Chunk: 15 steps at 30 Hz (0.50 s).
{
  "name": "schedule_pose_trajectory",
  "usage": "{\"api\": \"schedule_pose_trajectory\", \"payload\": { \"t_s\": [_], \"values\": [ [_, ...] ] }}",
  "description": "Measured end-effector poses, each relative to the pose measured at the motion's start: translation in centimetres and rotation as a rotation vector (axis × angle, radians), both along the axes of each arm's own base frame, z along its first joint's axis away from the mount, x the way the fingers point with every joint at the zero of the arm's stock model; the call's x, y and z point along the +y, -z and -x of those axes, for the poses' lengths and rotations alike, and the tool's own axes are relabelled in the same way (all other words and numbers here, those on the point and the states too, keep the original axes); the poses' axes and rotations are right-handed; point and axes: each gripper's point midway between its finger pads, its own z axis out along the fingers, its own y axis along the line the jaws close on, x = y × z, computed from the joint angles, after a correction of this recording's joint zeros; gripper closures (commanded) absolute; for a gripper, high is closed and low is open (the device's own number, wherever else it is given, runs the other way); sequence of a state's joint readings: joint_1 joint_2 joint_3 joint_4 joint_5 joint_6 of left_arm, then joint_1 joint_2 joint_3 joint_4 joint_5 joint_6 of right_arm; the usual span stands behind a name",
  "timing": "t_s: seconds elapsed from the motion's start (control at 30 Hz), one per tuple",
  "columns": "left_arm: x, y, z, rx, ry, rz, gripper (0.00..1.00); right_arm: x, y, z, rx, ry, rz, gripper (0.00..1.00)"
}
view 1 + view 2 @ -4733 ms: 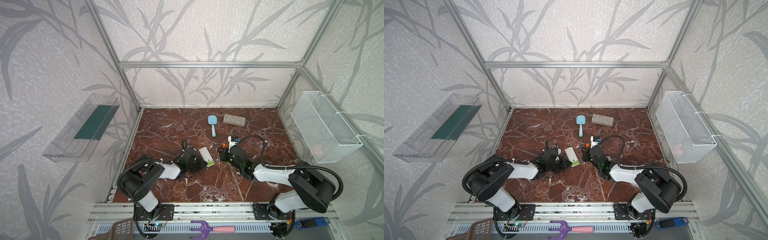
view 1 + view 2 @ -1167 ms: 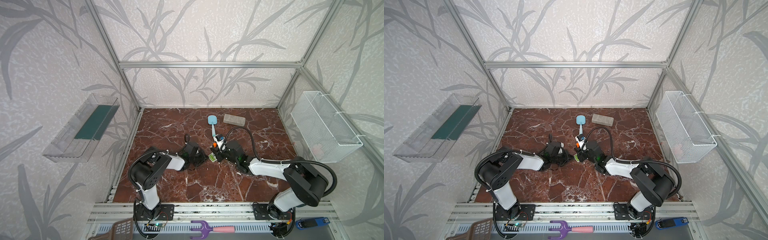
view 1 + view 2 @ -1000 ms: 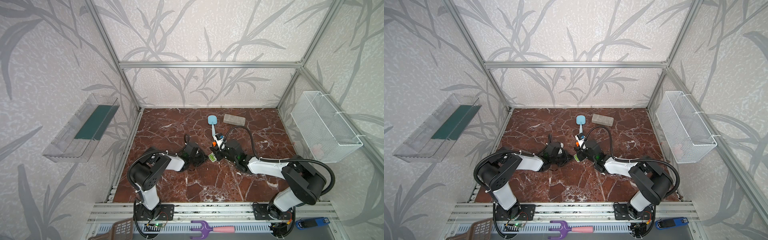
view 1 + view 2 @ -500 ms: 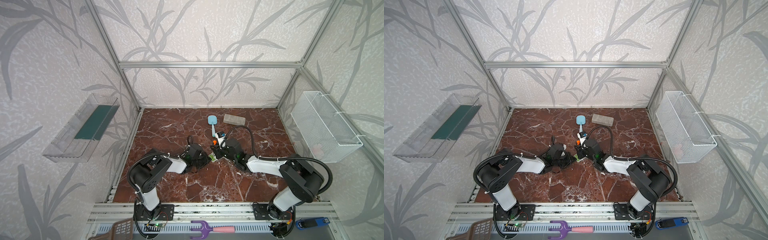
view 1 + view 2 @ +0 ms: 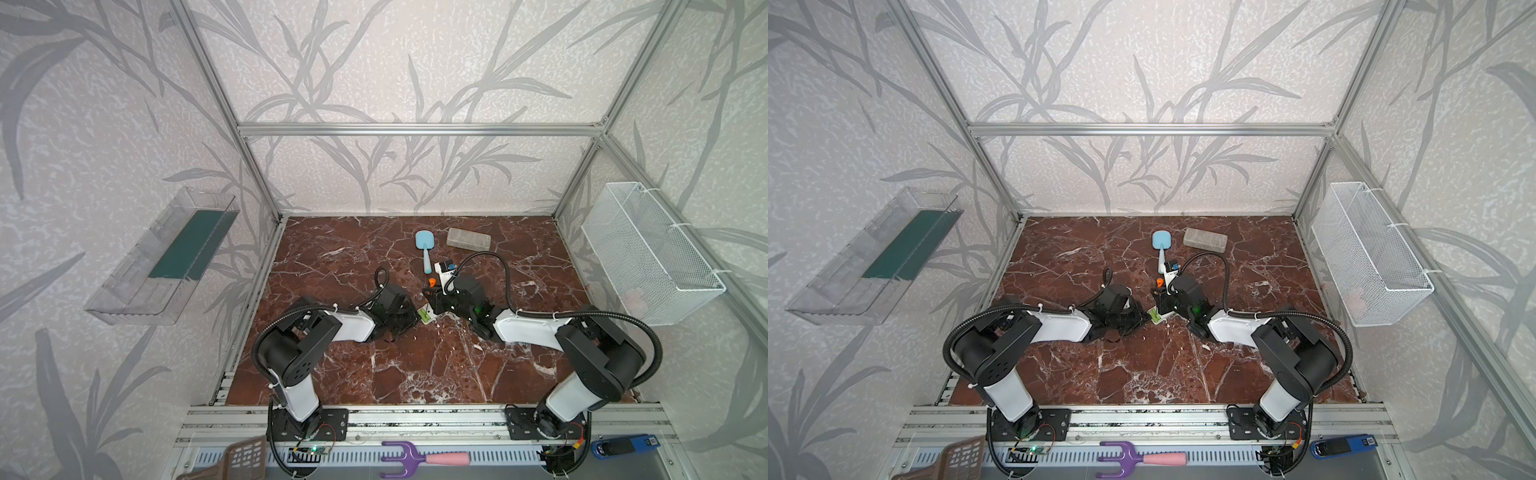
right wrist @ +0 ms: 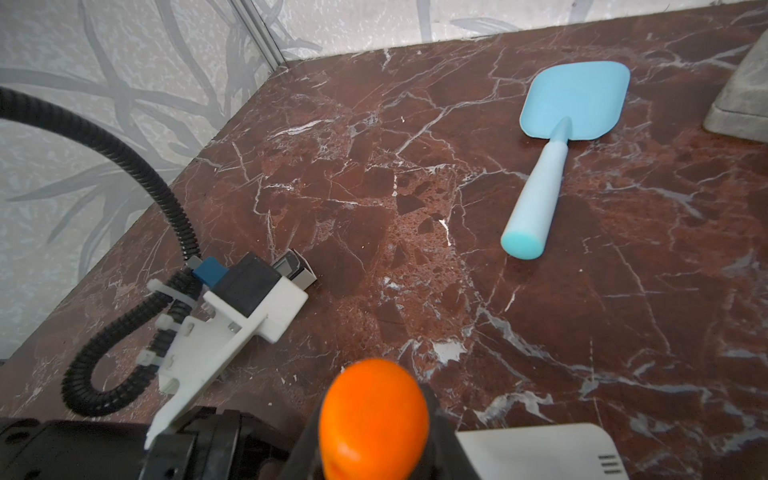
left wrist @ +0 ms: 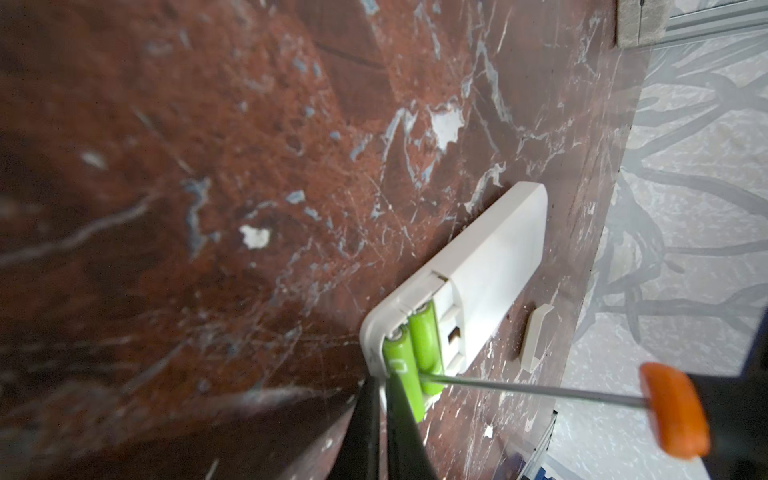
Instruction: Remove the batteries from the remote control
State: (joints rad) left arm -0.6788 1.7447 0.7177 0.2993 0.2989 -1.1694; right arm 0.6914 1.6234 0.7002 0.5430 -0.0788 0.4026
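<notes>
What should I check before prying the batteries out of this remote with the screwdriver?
1. Compartment open: ok; battery cover lies beside the remote.
2. Tool held: ok; right gripper shut on the screwdriver.
3. Tip placed: ok; it meets the batteries.
4. Batteries out: not ok; both sit in the compartment.
5. Battery gripped: cannot tell; left gripper shut at the nearer one's end.
</notes>
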Motion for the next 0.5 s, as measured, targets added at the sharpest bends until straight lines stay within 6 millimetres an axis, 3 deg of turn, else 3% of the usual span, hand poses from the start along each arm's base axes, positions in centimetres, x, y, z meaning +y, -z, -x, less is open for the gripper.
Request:
{"api": "schedule_pose_trajectory", "payload": {
  "t_s": [0.5],
  "values": [
    [0.28, 0.19, -0.10, 0.061, 0.046, -0.123, 0.92, 0.41, 0.44, -0.63, 0.054, 0.019, -0.016, 1.00]
  ]
}}
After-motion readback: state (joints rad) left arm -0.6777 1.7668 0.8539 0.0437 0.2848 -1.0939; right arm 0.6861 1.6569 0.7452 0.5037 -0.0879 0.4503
